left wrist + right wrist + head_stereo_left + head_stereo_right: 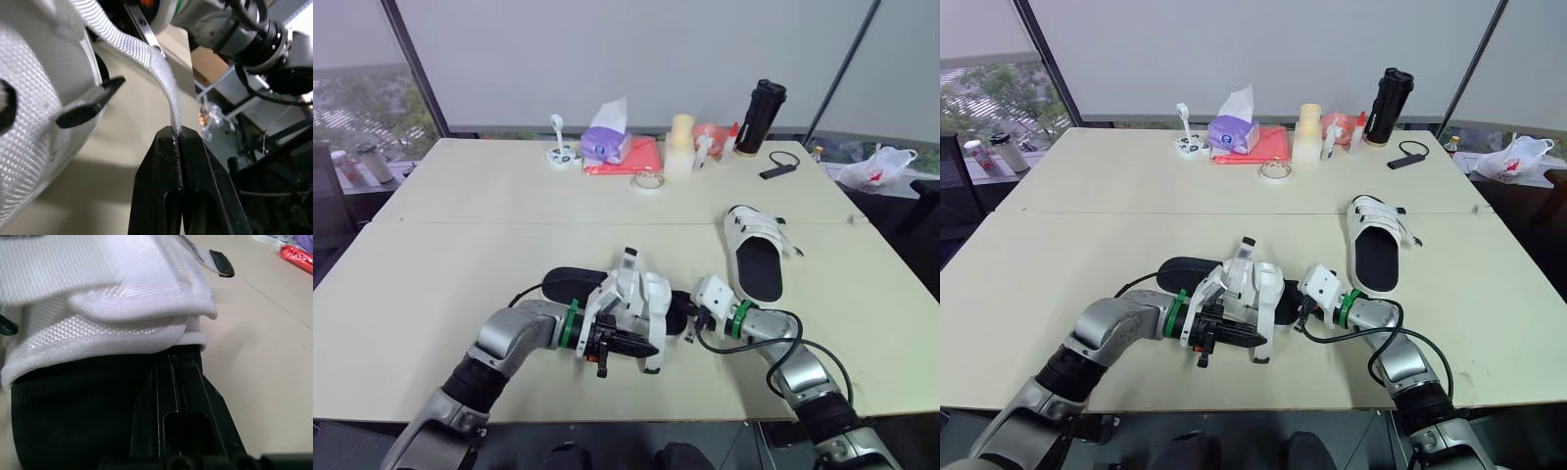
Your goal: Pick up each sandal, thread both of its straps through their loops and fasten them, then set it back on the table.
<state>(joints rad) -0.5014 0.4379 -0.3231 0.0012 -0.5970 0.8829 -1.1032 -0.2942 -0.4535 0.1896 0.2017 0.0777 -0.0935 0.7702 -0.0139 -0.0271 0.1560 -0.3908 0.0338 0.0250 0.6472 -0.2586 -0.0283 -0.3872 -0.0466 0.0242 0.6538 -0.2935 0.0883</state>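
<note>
A white-strapped sandal with a black sole (576, 284) lies near the table's front edge, held between both grippers. My left gripper (177, 142) is shut on the end of one white strap (146, 54), pulling it away from the upper; a black loop (90, 100) sticks out beside it. In the left eye view the left gripper (644, 347) sits at the sandal's near side. On the sandal's right end, my right gripper (173, 360) is shut on the black sole, under the white upper (107, 298). A second sandal (754, 250) lies flat to the right, further back, straps unfastened.
Along the table's far edge stand a purple tissue pack (605, 137), a red packet (626, 157), a tape roll (648, 182), stacked cups (680, 145) and a black flask (762, 117). A black cable (781, 166) lies nearby. Bare tabletop (460, 255) stretches to the left.
</note>
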